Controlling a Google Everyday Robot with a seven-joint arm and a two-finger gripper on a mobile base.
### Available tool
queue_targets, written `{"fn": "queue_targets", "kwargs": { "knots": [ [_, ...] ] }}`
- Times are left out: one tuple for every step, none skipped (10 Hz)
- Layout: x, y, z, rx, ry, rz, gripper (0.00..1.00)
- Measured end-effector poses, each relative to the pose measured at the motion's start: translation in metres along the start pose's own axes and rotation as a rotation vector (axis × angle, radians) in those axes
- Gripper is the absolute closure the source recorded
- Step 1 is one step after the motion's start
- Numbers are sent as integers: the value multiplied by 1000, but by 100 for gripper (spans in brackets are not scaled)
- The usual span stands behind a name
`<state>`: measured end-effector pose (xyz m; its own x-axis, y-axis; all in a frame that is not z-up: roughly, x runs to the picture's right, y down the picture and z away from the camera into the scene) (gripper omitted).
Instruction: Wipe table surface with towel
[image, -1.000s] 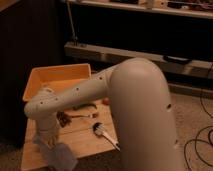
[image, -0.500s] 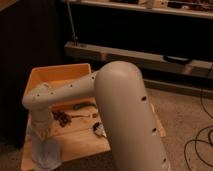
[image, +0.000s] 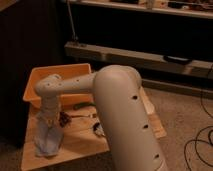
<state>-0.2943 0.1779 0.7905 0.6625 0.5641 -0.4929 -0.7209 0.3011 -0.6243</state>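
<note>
blue towel (image: 46, 142): bunched on counter (image: 80, 142), front-left
gripper (image: 51, 121): at towel's top; grip state can't tell
orange bin (image: 34, 82): behind gripper

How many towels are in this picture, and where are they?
1. The towel is over the left part of the table, just below the gripper and in front of the orange bin. The arm may hide another one.

The arm (image: 122, 107) is a thick, smooth tube of cream-white shell — rounded at each joint, with small dark round holes dotted along its sides — narrowing to the gripper (image: 50, 121), low at the left over the surface (image: 82, 140).
</note>
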Motion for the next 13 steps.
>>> {"fn": "queue_targets", "kwargs": {
  "knots": [
    [11,-15,-3,20,3,30,100],
    [20,-25,-6,33,3,47,100],
    [32,-37,-11,46,2,64,100],
    [46,-50,-16,61,4,82,100],
    [56,-54,-19,68,8,86,100],
    [70,-55,-25,71,7,77,100],
    [80,-49,-26,73,9,54,100],
    [87,-35,-26,76,10,16,100],
    [94,-19,-23,80,14,-14,100],
    [100,5,-20,82,17,-54,100],
    [103,28,-16,84,22,-92,100],
    [101,53,-11,81,27,-136,100],
    [93,73,-7,71,28,-168,100]
  ]
}}
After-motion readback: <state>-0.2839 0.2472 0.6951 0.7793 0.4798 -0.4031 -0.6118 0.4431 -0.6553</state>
